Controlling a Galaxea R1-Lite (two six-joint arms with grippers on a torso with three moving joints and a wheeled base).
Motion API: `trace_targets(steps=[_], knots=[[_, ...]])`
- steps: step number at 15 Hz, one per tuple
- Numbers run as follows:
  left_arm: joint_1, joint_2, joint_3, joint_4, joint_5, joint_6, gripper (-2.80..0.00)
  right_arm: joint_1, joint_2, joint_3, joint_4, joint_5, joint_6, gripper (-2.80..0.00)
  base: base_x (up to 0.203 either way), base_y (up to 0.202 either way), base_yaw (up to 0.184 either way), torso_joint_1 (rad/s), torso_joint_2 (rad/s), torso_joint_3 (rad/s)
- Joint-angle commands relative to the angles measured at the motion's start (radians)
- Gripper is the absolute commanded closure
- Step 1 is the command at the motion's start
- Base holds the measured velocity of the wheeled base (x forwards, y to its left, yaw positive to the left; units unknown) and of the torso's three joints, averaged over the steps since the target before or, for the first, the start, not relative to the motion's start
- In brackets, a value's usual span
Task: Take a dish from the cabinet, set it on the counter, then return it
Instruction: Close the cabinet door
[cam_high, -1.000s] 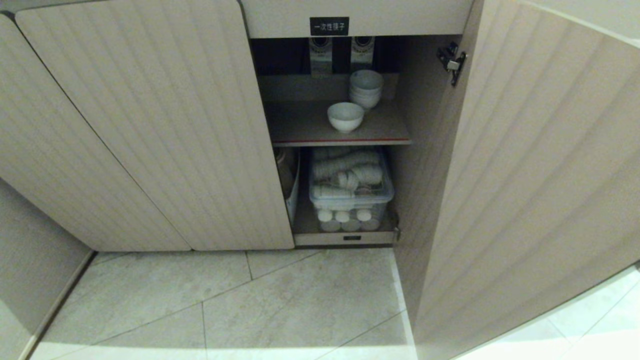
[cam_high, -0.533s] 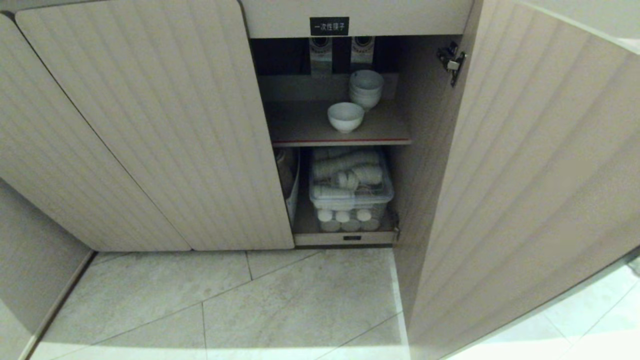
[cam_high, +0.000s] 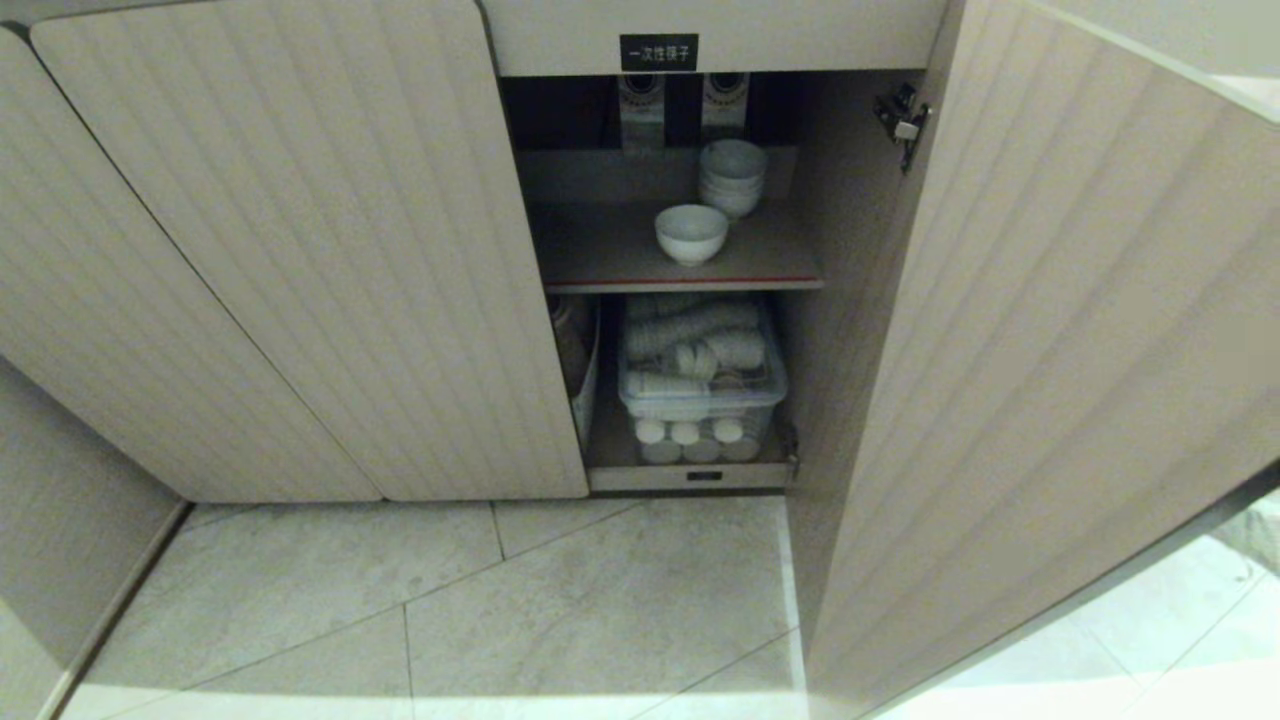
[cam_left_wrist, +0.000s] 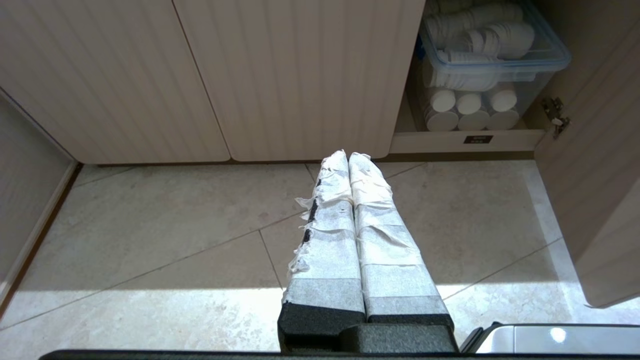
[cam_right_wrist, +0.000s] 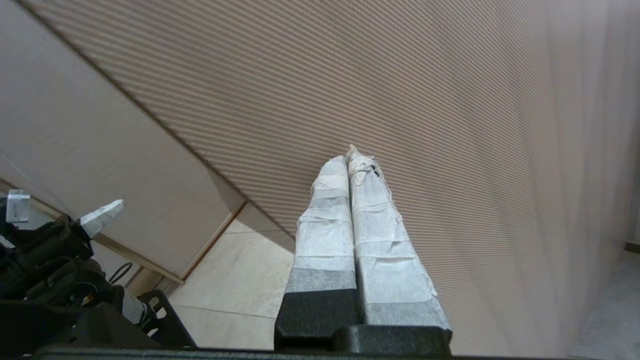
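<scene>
Right gripper (cam_right_wrist: 350, 155), fingers pressed together, is held close to the open door (cam_right_wrist: 400, 100); the bowl (cam_high: 690, 233) is untouched. Door could be knocked.

Head view down into open cabinet (cam_high: 700, 270), left wrist shares its clear bin (cam_left_wrist: 492, 55), right wrist near door (cam_right_wrist: 400, 100)

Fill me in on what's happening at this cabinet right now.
Nothing is being held. The cabinet has its right door swung open, and the dish sits alone on the red-edged upper shelf, in front of a stack of bowls. A clear bin of cups fills the space below. The right gripper, shut and empty, is up against the outer face of the open door. The left gripper, also shut, hangs over the floor tiles.
</scene>
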Motion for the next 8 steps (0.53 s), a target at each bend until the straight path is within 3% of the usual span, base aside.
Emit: trace_targets(steps=[1, 8], knots=[[0.0, 0.0, 0.0, 0.0, 0.0, 0.0, 0.0, 0.009, 0.052, 0.0, -0.021, 0.003, 0.002, 0.0, 0.0, 0.0, 0.0, 0.0, 0.0, 0.0], [0.0, 0.0, 0.0, 0.0, 0.0, 0.0, 0.0, 0.017, 0.169, -0.011, -0.112, 0.001, -0.002, 0.0, 0.0, 0.0, 0.0, 0.0, 0.0, 0.0]])
